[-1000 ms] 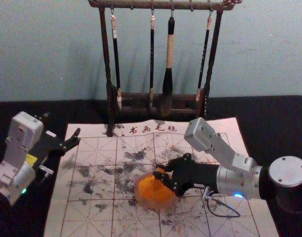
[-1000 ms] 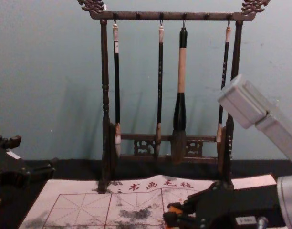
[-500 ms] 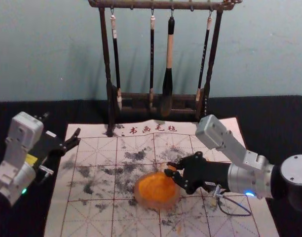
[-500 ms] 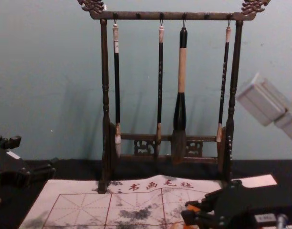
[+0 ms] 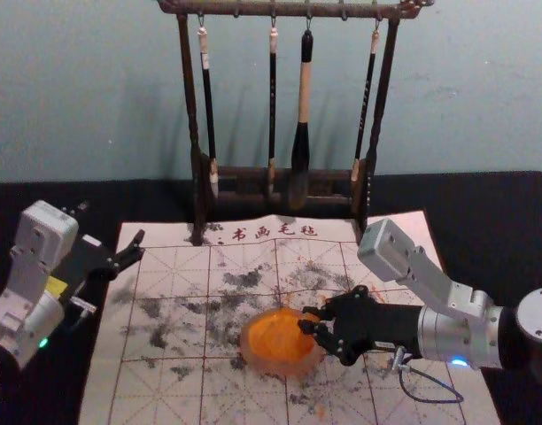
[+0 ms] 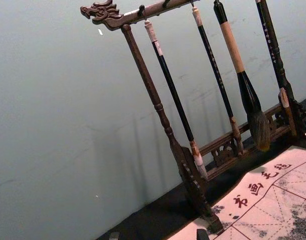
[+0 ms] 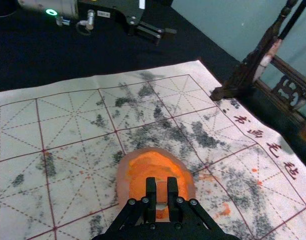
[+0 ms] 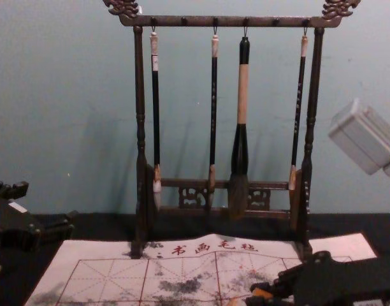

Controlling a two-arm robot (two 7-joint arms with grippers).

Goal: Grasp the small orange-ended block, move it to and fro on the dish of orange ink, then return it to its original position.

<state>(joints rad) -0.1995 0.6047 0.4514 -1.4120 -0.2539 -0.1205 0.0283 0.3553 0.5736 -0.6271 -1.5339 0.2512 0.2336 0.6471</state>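
Observation:
My right gripper (image 5: 311,320) reaches in from the right over the right part of the orange ink dish (image 5: 269,341). The right wrist view shows this gripper (image 7: 162,192) shut on the small block (image 7: 162,192), whose orange face lies between the fingers, with the round dish (image 7: 135,172) beneath. In the chest view the right gripper (image 8: 253,296) is low at the right, a bit of the block's orange (image 8: 263,293) beside its fingers. My left gripper (image 5: 136,250) is parked at the mat's left edge.
A calligraphy mat (image 5: 174,390) with a grid and ink stains lies under the dish. Behind it stands a dark wooden rack (image 5: 194,133) with hanging brushes, the thick brush (image 5: 303,106) among them. A pale wall rises behind the rack.
The right gripper has shifted rightward from over the dish's middle to its right part and slightly nearer the robot, carrying the block. The dish and left arm have stayed put.

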